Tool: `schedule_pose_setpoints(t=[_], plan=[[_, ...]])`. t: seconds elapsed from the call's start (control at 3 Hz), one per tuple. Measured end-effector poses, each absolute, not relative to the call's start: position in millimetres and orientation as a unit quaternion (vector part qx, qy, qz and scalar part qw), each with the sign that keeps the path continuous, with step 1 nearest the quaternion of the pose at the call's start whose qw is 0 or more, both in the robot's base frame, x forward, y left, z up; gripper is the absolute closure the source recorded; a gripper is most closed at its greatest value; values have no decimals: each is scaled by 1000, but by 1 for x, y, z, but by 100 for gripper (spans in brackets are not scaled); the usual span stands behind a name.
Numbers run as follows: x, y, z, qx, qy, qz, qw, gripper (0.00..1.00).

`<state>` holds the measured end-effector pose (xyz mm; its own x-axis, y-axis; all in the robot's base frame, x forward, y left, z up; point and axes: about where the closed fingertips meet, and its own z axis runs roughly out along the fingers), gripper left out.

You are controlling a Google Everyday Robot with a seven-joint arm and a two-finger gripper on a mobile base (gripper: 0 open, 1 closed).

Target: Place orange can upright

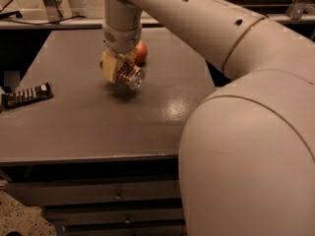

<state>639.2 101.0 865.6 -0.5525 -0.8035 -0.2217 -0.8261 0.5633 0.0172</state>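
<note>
The orange can (132,77) lies tilted on its side in my gripper (119,71), its silver end facing the camera. The gripper is shut on the can and holds it just above the grey table (98,127), over the far middle, with a shadow beneath it. The gripper's cream-coloured fingers (109,68) cover only the back end of the can's body. My arm comes down onto it from above.
A round red-orange apple (141,52) sits just behind the gripper. A dark wrapped snack bar (26,95) lies at the table's left edge. My large arm link (246,146) fills the right foreground. Drawers (118,196) are below the table's front edge.
</note>
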Motion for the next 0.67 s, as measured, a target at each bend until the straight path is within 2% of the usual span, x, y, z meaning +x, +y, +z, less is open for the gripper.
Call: schedule_pose_setpoints(t=[0.67], plan=[[658,85,907,-420,875,130,201,100]])
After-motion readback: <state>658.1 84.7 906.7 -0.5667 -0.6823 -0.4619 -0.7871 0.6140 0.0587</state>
